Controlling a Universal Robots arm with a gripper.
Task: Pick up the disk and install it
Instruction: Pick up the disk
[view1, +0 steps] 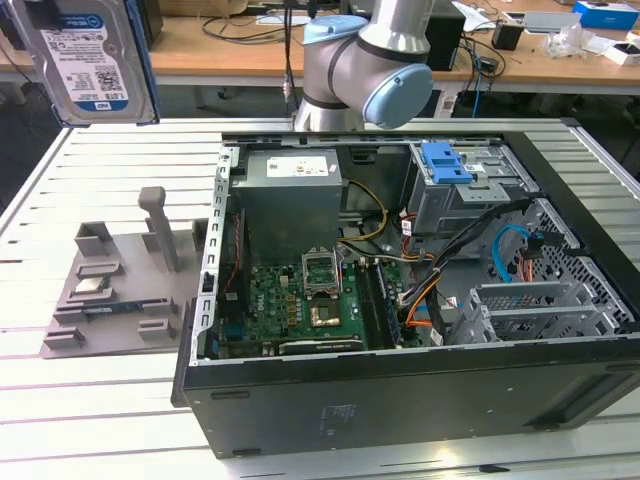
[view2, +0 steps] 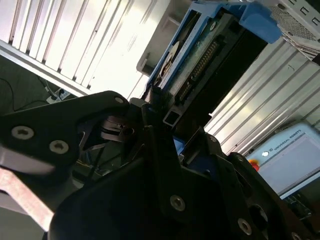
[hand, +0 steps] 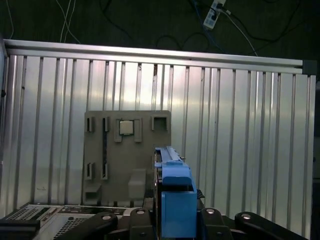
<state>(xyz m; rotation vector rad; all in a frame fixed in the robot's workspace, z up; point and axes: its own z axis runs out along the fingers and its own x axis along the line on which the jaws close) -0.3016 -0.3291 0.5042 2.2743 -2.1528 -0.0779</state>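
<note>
Exterior view: disk (view1: 88, 55) aloft, well clear of computer case (view1: 400, 400); first wrist view: gripper (hand: 172, 217) clamped on its caddy's edge, so best carried steady and square, I'd judge.

The stand (view1: 110, 290) is set on the table (view1: 100, 425) at the exterior view's left of the computer case (view1: 400, 400), below the disk (view1: 85, 55).

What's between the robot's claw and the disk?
The disk's blue caddy lies between them: in the first wrist view the gripper clamps onto the caddy.
</note>
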